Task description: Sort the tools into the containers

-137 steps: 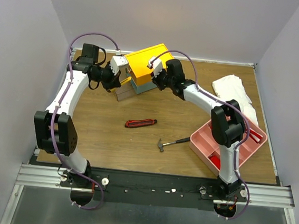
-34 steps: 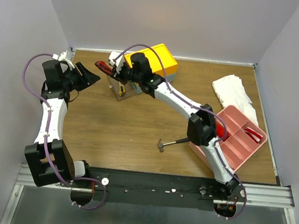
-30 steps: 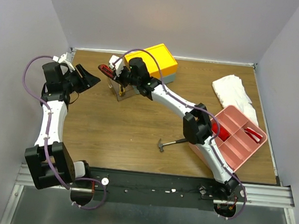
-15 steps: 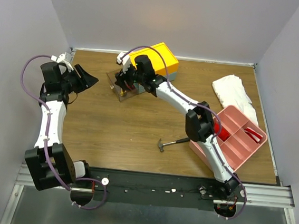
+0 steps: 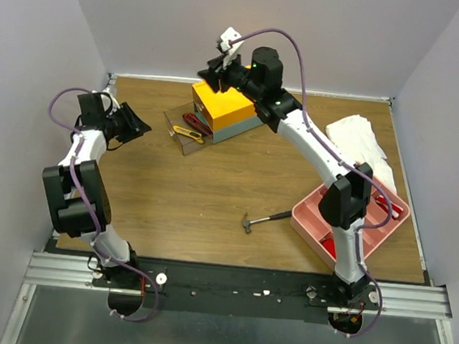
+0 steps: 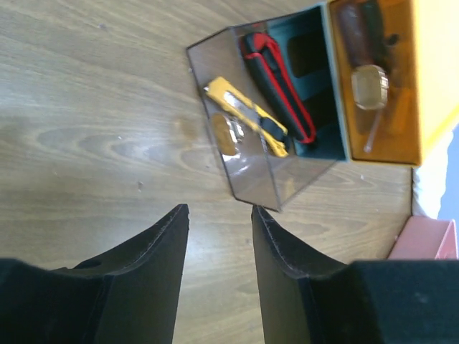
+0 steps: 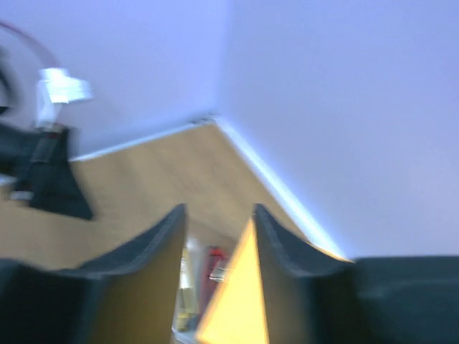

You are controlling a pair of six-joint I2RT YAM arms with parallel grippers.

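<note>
Little weight to expect from mini hammer (image 5: 266, 219), yet seems rigid and head-heavy; with left gripper (image 6: 219, 211) and right gripper (image 7: 219, 208) both spread, empty, better to pinch handle near head.

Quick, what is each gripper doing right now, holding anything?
Left gripper: open, holding nothing.
Right gripper: open, holding nothing.

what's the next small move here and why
Probably swing the right gripper down toward the hammer. It hangs open and empty above the yellow box, the red knife and yellow knife already lie in the pulled-out drawer, and the hammer is loose on the table.
</note>
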